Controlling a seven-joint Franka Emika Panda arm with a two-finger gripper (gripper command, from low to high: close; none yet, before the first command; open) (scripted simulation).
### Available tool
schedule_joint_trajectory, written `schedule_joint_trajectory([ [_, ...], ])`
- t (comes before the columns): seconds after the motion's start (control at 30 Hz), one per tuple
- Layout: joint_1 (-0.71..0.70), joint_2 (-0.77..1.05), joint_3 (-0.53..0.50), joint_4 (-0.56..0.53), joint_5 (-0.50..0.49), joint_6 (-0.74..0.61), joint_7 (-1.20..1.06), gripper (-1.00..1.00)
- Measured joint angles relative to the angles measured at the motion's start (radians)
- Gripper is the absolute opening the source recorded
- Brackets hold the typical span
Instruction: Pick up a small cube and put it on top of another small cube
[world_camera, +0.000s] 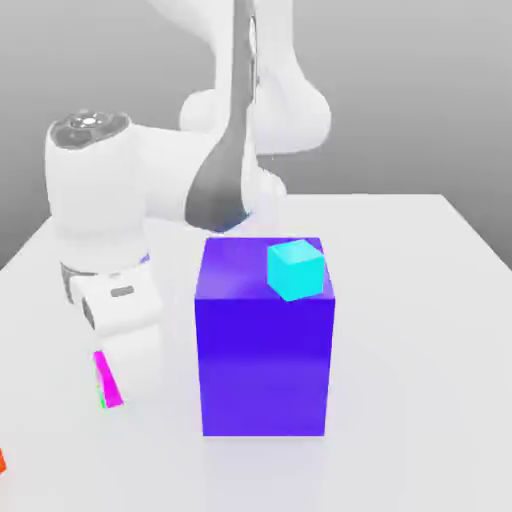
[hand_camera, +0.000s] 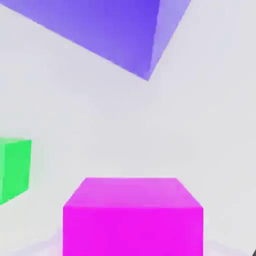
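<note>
Gripper (world_camera: 128, 365) closed on the magenta cube (world_camera: 108, 379), low at the exterior view's left; green cube (hand_camera: 16, 170) nearby. Judgement: cube light, rigid, probably smooth; likely slip if off-centre. Best hold: opposite side faces, mid-height, underside free for stacking.

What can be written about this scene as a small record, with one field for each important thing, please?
gripper: low, on the magenta cube, shut on it
green cube: away from the magenta cube in the hand view
blue-purple block: standing upright on the table
cyan cube: on top of the block
orange-red cube: partly visible at the exterior view's left edge
stacking: not yet done
</note>
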Motion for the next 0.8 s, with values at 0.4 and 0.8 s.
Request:
schedule_joint_trajectory([
  [0.4,-0.011,-0.069,-0.122,-0.178,0.064,0.124,-0.429,-1.0],
  [0.8,0.026,0.128,-0.081,-0.172,0.389,0.292,-0.66,-1.0],
])
